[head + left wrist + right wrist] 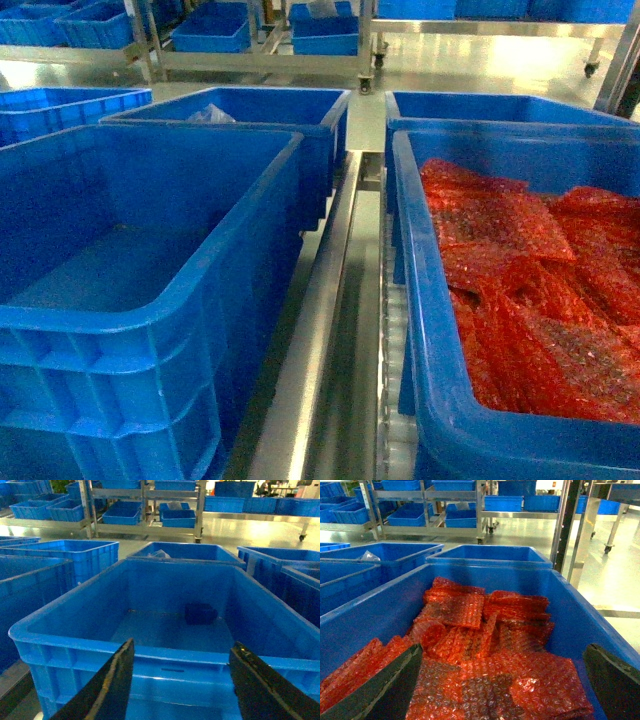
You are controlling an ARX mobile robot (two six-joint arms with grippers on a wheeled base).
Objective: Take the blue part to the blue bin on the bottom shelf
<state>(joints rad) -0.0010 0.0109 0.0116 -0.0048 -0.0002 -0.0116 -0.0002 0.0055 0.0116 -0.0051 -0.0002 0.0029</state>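
Two big blue bins sit up front in head view: left bin and right bin, steel rail btwn them. Blue part lies on left bin's floor, near far wall, seen via left wrist cam. Left claw hovers at that bin's near rim, jaws wide apart, holding nothing. Right claw also spread wide, empty, over red bubble-wrap bags filling right bin.

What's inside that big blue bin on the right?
The right bin is filled with red bubble-wrap pouches, overlapping in a loose heap. What the pouches contain, and anything beneath them, is covered, so it cannot be seen.
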